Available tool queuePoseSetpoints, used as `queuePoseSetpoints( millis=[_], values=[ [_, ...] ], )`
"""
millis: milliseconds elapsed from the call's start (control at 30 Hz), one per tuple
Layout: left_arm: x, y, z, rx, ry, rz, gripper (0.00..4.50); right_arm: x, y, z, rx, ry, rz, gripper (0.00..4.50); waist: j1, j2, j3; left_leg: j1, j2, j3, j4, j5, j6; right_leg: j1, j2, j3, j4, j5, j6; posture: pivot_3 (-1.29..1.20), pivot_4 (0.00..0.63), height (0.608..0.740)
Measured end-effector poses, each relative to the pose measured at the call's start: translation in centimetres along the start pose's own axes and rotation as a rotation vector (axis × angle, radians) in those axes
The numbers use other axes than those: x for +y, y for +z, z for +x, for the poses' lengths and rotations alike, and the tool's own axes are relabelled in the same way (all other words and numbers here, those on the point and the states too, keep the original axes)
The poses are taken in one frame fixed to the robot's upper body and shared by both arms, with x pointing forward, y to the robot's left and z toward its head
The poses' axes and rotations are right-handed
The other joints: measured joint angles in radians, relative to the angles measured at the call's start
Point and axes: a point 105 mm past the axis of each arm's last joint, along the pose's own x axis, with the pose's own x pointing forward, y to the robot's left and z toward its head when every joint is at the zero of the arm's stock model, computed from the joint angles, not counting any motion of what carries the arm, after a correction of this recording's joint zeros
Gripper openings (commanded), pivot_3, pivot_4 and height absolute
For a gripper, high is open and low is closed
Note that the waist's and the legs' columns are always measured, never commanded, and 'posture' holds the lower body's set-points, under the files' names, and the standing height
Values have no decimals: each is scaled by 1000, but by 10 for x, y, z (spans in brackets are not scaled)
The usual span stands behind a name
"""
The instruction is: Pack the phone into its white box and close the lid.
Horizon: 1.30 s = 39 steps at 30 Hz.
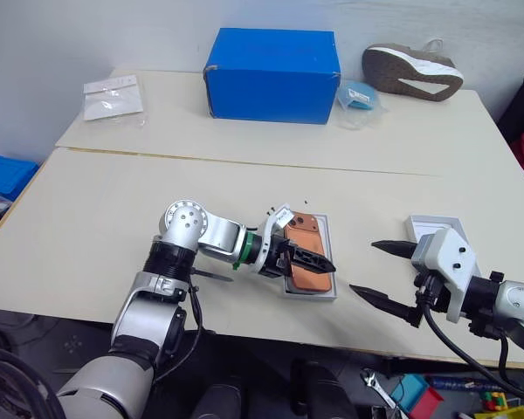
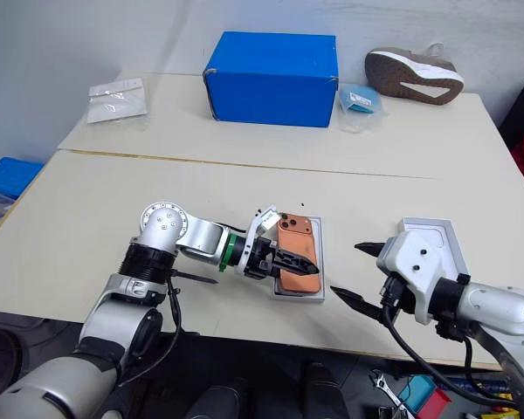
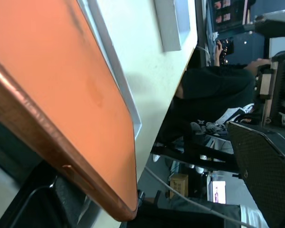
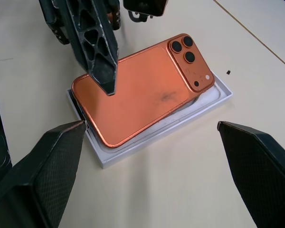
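Phone (image 4: 142,88) lies back-up in the white box (image 4: 206,105) near the table's (image 1: 113,227) front edge, askew, its camera corner riding on the box's rim and its near end inside the other. Left gripper (image 1: 313,262) reaches over it from the left with its fingers spread wide, one black finger (image 4: 99,45) hovering above the phone's back without pinching anything. Right gripper (image 1: 386,275) hovers off to the right, jaws fully apart and empty, with the lid (image 2: 444,237) on the table just behind it.
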Motion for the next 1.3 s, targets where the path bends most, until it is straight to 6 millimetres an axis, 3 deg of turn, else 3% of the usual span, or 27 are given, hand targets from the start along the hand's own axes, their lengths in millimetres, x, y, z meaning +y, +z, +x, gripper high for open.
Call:
queuePoseSetpoints(
  millis=[333,767,1100,1300],
  values=[
    [-2,-8,-6,81,18,127,4483,0,0,0,-9,-15,5,4500,0,0,0,0,0,0,0,0,0,0,0,0,0,0,0,0,150,740],
    [-1,2,1,127,40,310,4483,1,-1,1,-16,-21,10,4500,0,0,0,0,0,0,0,0,0,0,0,0,-1,0,0,0,150,740],
    [1,-2,-28,151,58,324,4483,2,-3,1,-12,-17,15,4500,0,0,0,-1,1,0,0,0,1,0,0,0,-1,0,0,0,150,740],
    [-5,-3,-35,154,51,345,4483,2,-2,1,-16,-8,13,4500,0,0,0,-1,0,0,0,0,1,0,0,0,-1,0,0,0,150,740]
  ],
)
